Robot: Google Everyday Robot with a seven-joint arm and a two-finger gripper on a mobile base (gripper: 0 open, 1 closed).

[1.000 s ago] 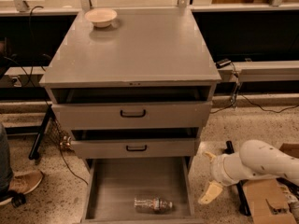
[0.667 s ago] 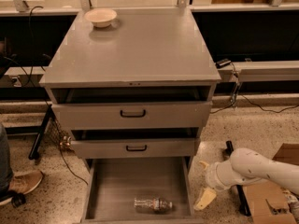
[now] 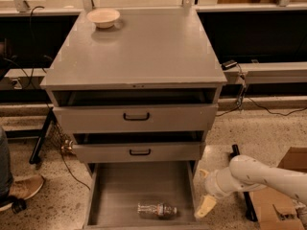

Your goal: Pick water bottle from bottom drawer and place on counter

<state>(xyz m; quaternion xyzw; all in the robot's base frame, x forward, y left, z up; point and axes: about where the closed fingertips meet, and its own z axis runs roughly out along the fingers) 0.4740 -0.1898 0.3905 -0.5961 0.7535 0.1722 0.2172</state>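
The water bottle (image 3: 157,210) lies on its side on the flat floor of the open bottom drawer (image 3: 120,190), near the drawer's front edge. My gripper (image 3: 205,206) hangs at the end of the white arm (image 3: 249,174), just outside the drawer's right wall and to the right of the bottle, not touching it. One cream fingertip (image 3: 204,208) points down beside the drawer. The counter (image 3: 144,47) is the broad grey top of the cabinet.
A cream bowl (image 3: 103,17) sits at the counter's back left. Two upper drawers with black handles (image 3: 136,117) are slightly open. A cardboard box (image 3: 280,195) stands on the floor at right. A person's shoe (image 3: 19,188) is at left.
The arm has moved left and lower, bringing the gripper closer to the right side of the bottom drawer. The bottle has not moved.
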